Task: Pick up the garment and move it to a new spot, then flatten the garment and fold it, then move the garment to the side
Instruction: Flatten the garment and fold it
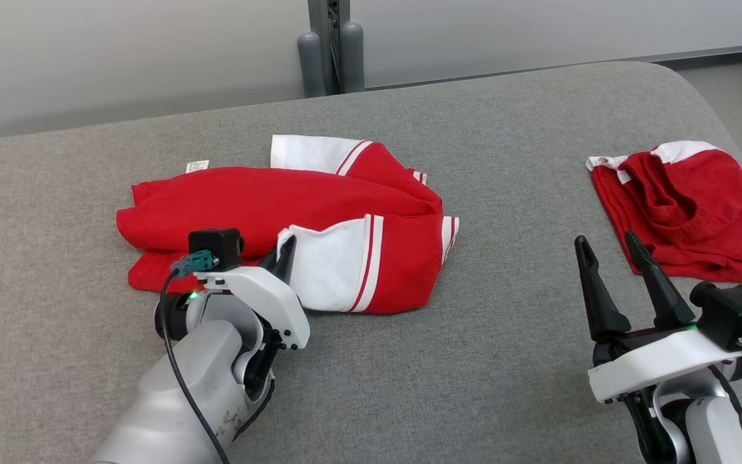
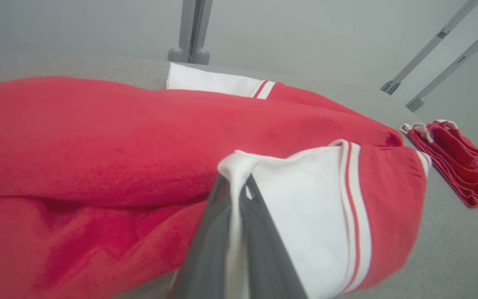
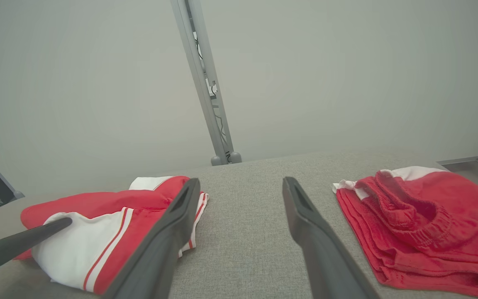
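Two tools: left tool (image 2: 236,186) pinches the garment (image 1: 268,200) at its white edge, right tool (image 1: 606,240) spread.

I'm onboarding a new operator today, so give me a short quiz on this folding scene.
1. True or false: the left gripper is shut on a white part of the red-and-white garment.
2. The right gripper is: A) open, holding nothing; B) shut on cloth; C) pressing on the garment.
3. Fill in: the folded red garment lies to the robot's ____ of the red-and-white one.

Key: 1 true; 2 A; 3 right.
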You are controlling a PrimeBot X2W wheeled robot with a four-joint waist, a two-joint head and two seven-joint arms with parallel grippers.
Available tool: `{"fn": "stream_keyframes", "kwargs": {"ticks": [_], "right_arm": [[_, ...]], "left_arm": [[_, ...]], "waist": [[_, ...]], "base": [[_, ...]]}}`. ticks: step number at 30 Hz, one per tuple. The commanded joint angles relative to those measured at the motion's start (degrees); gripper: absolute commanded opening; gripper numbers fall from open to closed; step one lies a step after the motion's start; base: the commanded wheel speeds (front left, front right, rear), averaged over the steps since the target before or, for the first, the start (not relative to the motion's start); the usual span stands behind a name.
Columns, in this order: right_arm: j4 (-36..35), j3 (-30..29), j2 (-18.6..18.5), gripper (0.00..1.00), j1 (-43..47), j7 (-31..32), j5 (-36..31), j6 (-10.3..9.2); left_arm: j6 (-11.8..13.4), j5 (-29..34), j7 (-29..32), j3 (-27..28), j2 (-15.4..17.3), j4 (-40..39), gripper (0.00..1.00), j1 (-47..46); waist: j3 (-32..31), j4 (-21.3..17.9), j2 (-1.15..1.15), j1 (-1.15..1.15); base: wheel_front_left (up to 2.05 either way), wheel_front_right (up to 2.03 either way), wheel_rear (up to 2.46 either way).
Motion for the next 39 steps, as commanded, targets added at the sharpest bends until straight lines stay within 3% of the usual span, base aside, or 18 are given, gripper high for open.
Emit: {"fn": "stream_keyframes", "kwargs": {"ticks": [1, 9, 20, 24, 30, 34, 35, 36, 37, 39], "right_arm": [[-0.2, -0.3, -0.3, 1.00, 0.3, -0.3, -0.2, 0.01], [-0.4, -1.8, -0.3, 1.00, 0.1, -0.6, 0.1, 0.01], [-0.4, -4.9, -0.2, 1.00, 0.4, -1.3, 0.5, 0.01], [0.5, -4.9, -0.2, 1.00, 0.1, -1.9, 1.3, 0.01], [2.6, -2.8, -0.2, 1.00, -1.3, -3.4, 2.9, 0.01], [3.7, -1.9, -0.2, 1.00, -2.1, -4.2, 3.4, 0.01], [4.4, -1.6, -0.2, 1.00, -2.2, -4.8, 3.7, 0.01], [4.8, -1.4, -0.2, 1.00, -2.3, -5.0, 3.8, 0.01], [5.1, -1.4, -0.2, 1.00, -2.5, -5.2, 3.8, 0.01], [5.6, -1.5, -0.2, 1.00, -2.7, -5.5, 3.8, 0.01]], "left_arm": [[-0.3, 1.0, -0.5, -0.1, 0.1, -0.8, 0.00, -1.2], [0.9, 6.9, -1.2, -1.7, -0.8, -10.4, 0.00, -0.8], [3.5, 8.9, 1.7, -11.2, -1.2, -24.9, 0.00, 1.4], [4.8, 6.8, 3.5, -14.7, -1.3, -26.8, 0.00, 2.3], [6.7, 5.2, 4.6, -18.6, -1.3, -23.6, 0.00, 1.6], [7.0, 5.2, 4.7, -19.7, -1.3, -21.7, 0.00, 1.8], [7.0, 4.7, 4.4, -20.2, -1.3, -21.3, 0.27, 2.5], [6.8, 4.4, 4.5, -20.4, -1.3, -21.2, 0.71, 2.9], [6.7, 4.2, 4.7, -20.5, -1.3, -21.2, 1.00, 3.1], [6.3, 4.6, 5.1, -20.8, -1.3, -21.7, 1.00, 3.6]], "waist": [[0.0, 0.2, 0.00, 0.00], [-0.4, -0.6, 0.00, 0.00], [0.5, -8.4, 0.00, 0.00], [1.5, -12.2, 0.00, 0.00], [3.9, -17.5, 0.00, 0.00], [4.8, -19.1, 0.00, 0.00], [5.1, -19.6, 0.00, 0.00], [5.2, -19.6, 0.00, 0.00], [5.3, -19.6, 0.00, 0.00], [5.3, -19.4, 0.00, 0.00]], "base": [[0.00, 0.00, 0.00], [0.00, 0.00, 0.00], [0.00, 0.00, 0.00], [0.00, 0.00, 0.00], [0.00, 0.00, 0.00], [0.00, 0.00, 0.00], [0.00, 0.00, 0.00], [0.00, 0.00, 0.00], [0.00, 0.00, 0.00], [0.00, 0.00, 0.00]]}}
